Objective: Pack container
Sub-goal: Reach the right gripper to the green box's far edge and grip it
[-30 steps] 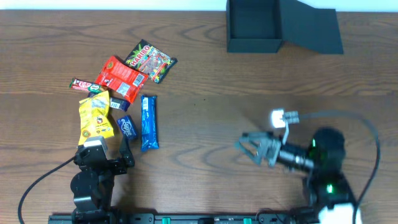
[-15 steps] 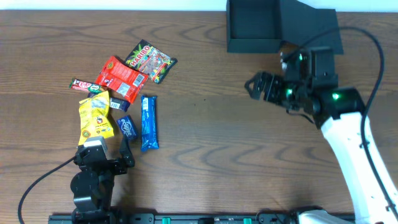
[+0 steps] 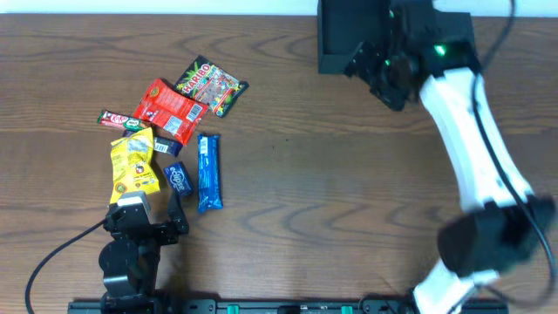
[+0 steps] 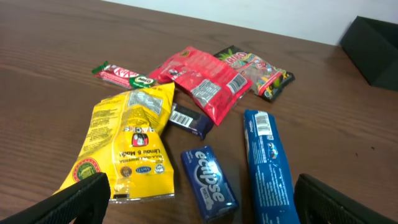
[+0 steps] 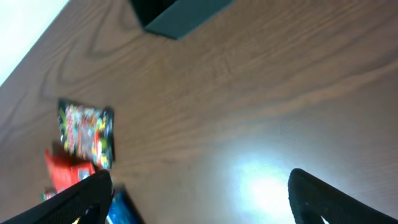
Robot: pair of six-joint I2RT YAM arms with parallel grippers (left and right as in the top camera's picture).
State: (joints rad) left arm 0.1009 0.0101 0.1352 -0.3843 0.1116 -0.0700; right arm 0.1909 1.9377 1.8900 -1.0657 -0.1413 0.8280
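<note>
The dark container (image 3: pixel 353 39) sits open at the table's far edge, its flap lid (image 3: pixel 436 39) lying flat to the right; a corner shows in the left wrist view (image 4: pixel 373 46) and the right wrist view (image 5: pixel 180 15). My right gripper (image 3: pixel 370 65) is open and empty, just at the container's front right corner. My left gripper (image 3: pixel 148 222) is open and empty, near the front edge, below the snack pile. The pile holds a yellow packet (image 4: pixel 127 143), a blue bar (image 4: pixel 267 165), an Eclipse pack (image 4: pixel 208 180), a red packet (image 4: pixel 202 84), a Haribo bag (image 4: pixel 255 71) and a KitKat (image 4: pixel 121 74).
A small dark blue packet (image 4: pixel 189 119) lies under the red packet's edge. The right arm (image 3: pixel 475 148) stretches from the front right across to the container. The pile lies at the table's left (image 3: pixel 174 131).
My right arm has swung from the front right of the table up to the container's front right corner. The left arm and the snacks have not moved.
</note>
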